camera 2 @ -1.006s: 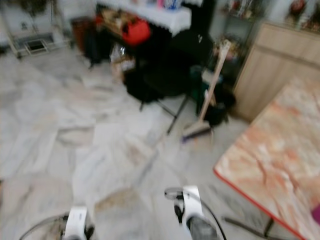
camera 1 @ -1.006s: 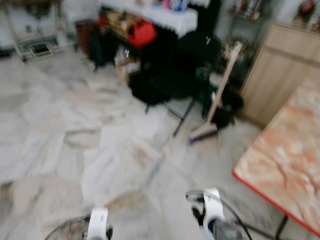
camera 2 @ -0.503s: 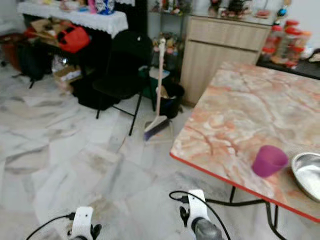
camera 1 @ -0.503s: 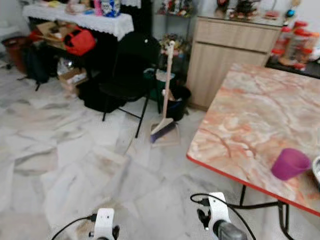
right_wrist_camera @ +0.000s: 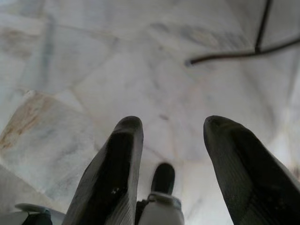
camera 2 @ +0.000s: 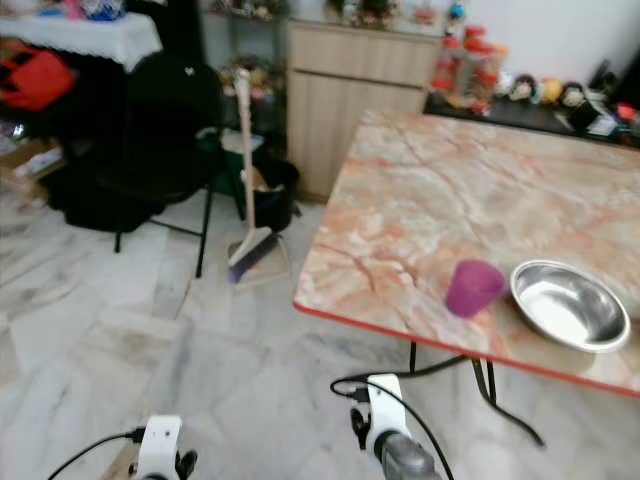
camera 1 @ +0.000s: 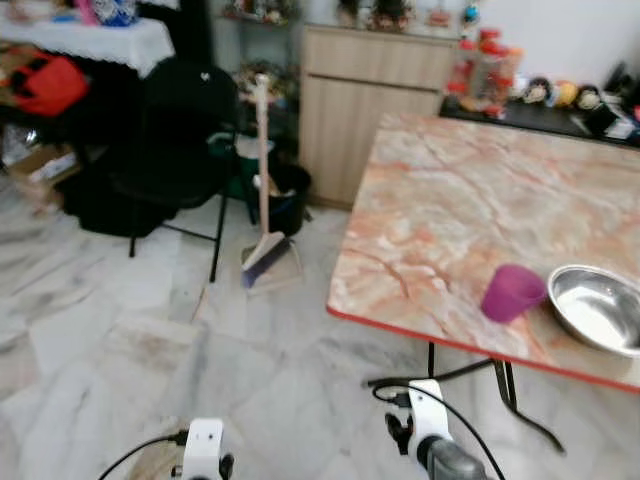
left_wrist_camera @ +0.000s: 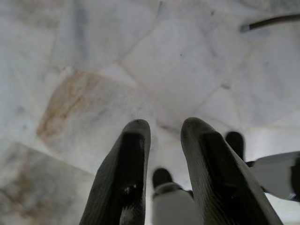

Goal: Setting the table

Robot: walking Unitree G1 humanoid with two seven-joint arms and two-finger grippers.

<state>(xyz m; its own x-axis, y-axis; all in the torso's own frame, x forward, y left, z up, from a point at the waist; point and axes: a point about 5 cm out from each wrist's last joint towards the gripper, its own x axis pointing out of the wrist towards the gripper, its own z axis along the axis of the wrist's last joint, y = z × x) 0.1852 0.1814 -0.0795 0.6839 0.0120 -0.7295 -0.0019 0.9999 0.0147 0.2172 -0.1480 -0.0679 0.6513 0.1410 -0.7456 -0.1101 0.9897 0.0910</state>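
Note:
A marble-patterned table (camera 1: 440,200) with a red edge stands ahead on the right. Near its front edge a purple cup (camera 1: 512,293) stands upright, and beside it on the right sits a steel bowl (camera 1: 597,308). Both arms hang low over the marble floor, short of the table. My left gripper (left_wrist_camera: 165,129) points down at the floor tiles, its black fingers (left_wrist_camera: 131,159) a narrow gap apart with nothing between them. My right gripper (right_wrist_camera: 173,124) is open wider over the floor, also holding nothing.
A broom (camera 1: 262,180) leans by a black bin between a black folding chair (camera 1: 180,130) and a wooden cabinet (camera 1: 370,90). The table's black legs (camera 1: 500,390) splay onto the floor. Jars line a dark sideboard (camera 1: 540,105) behind the table. Open floor lies at the left front.
The view has swung to the right: the table now sits nearer the middle and the steel bowl shows more fully in the left eye view. Both arms still hang low.

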